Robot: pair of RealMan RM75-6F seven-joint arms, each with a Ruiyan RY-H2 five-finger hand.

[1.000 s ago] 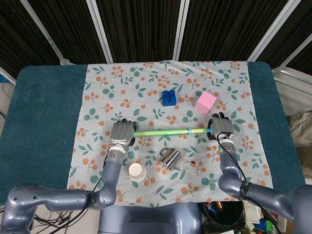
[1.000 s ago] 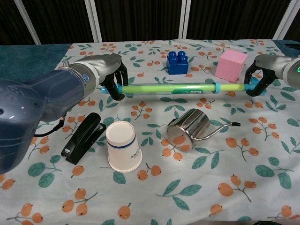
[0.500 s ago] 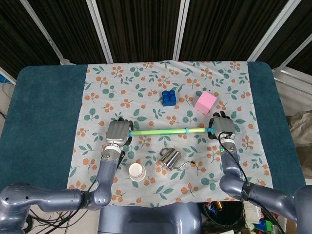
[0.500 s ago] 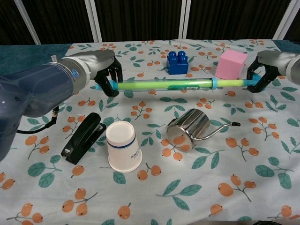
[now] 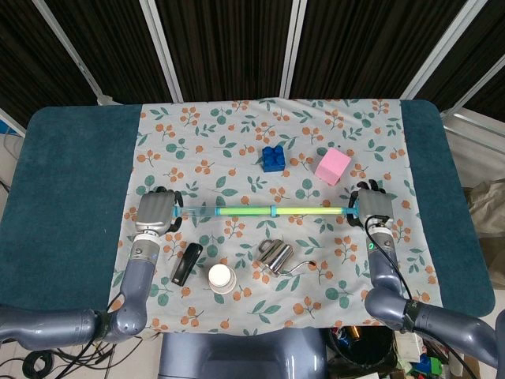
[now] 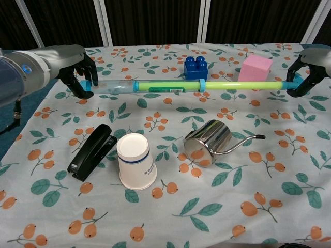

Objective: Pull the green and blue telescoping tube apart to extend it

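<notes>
The green and blue telescoping tube point(image 5: 268, 211) point(image 6: 186, 86) hangs level above the floral cloth, drawn out long, with a pale blue section on the left and green sections to the right. My left hand point(image 5: 156, 210) point(image 6: 77, 64) grips its blue left end. My right hand point(image 5: 372, 207) point(image 6: 309, 70) grips its blue right end. Both hands have their fingers curled round the tube ends.
Under the tube stand a black stapler point(image 5: 186, 263) point(image 6: 91, 151), a white paper cup point(image 5: 221, 279) point(image 6: 136, 160) and a tipped steel pot with a thin spout point(image 5: 275, 256) point(image 6: 209, 142). Behind it sit a blue brick point(image 5: 274, 157) point(image 6: 195, 68) and a pink cube point(image 5: 333, 165) point(image 6: 254, 71).
My left hand has moved far left and my right hand a little right, both holding on. The tube has lengthened, and a pale blue section now shows on the left.
</notes>
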